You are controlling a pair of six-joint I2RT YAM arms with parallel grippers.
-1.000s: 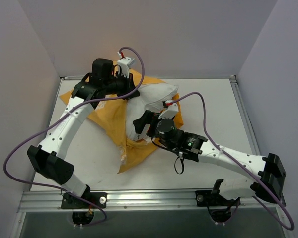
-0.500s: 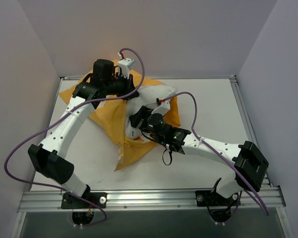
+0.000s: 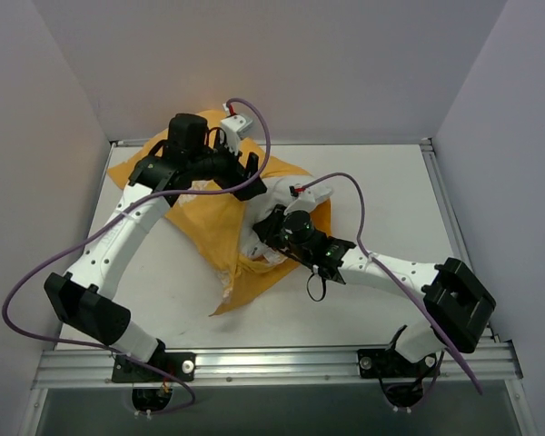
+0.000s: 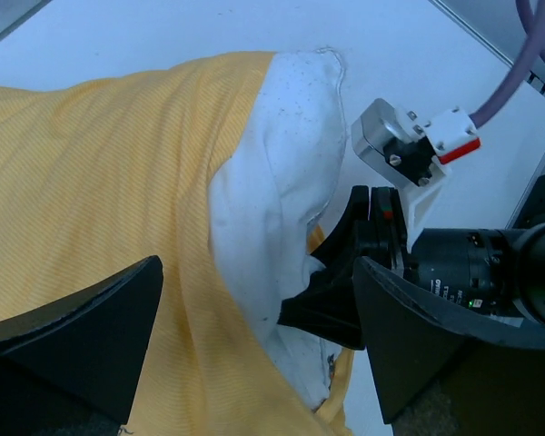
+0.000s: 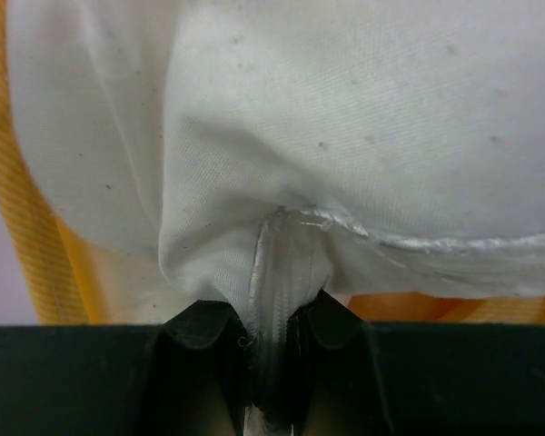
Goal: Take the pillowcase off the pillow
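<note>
The orange-yellow pillowcase [image 3: 204, 222] lies crumpled on the table's left half, plain side up. The white pillow [image 4: 282, 136] sticks out of its open end. My left gripper [image 4: 254, 354] hovers open above the case's edge and the bare pillow, holding nothing; the top view has it at the back [image 3: 250, 173]. My right gripper [image 5: 272, 363] is shut on a pinched fold of the pillow's [image 5: 363, 118] stitched seam. The left wrist view shows its black fingers [image 4: 345, 291] biting the white fabric. Orange cloth [image 5: 36, 227] frames the pillow on the left.
The white table [image 3: 391, 195] is boxed in by grey walls at the back and sides, with an aluminium rail [image 3: 272, 363] along the front. A purple cable [image 3: 345, 182] loops over the right arm, near the pillow.
My left gripper has opened and let go of the pillowcase. My right gripper has moved down onto the pillow and closed on its seam.
</note>
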